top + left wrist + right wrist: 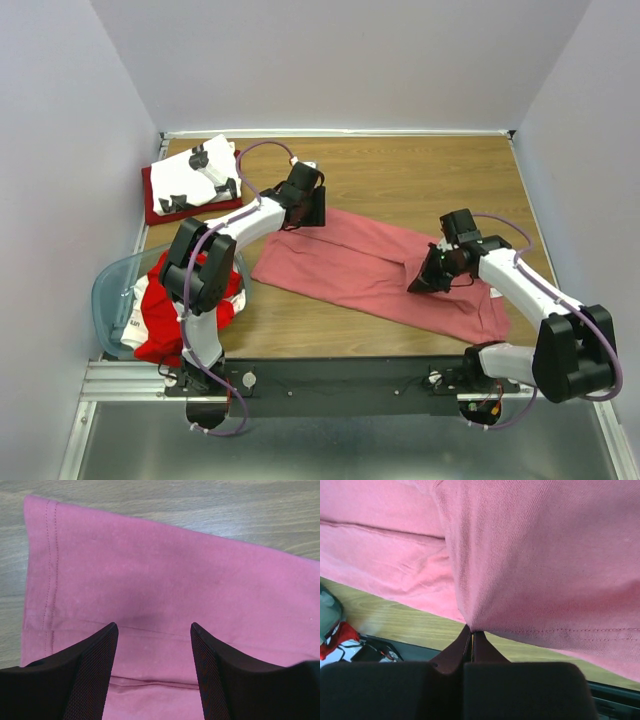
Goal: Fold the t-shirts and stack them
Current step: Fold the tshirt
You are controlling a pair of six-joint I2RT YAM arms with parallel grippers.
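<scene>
The right hand (pixel 471 632) pinches the hem of the salmon-pink shirt (pixel 350 270) lying on the counter (pixel 420 180). The left hand (pixel 152 626) hovers with fingers wide over its far corner.

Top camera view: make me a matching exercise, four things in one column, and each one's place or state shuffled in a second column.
Things
1. white printed shirt
2. left gripper
3. right gripper
4. plastic tub

Places or states
A. shut, pinching the salmon-pink shirt
B. open over the salmon-pink shirt
C. holds bright red and white shirts, near left edge
D. lies on the dark red shirt, far left corner

Pairs: 1-D, 2-B, 3-A, 4-C
</scene>
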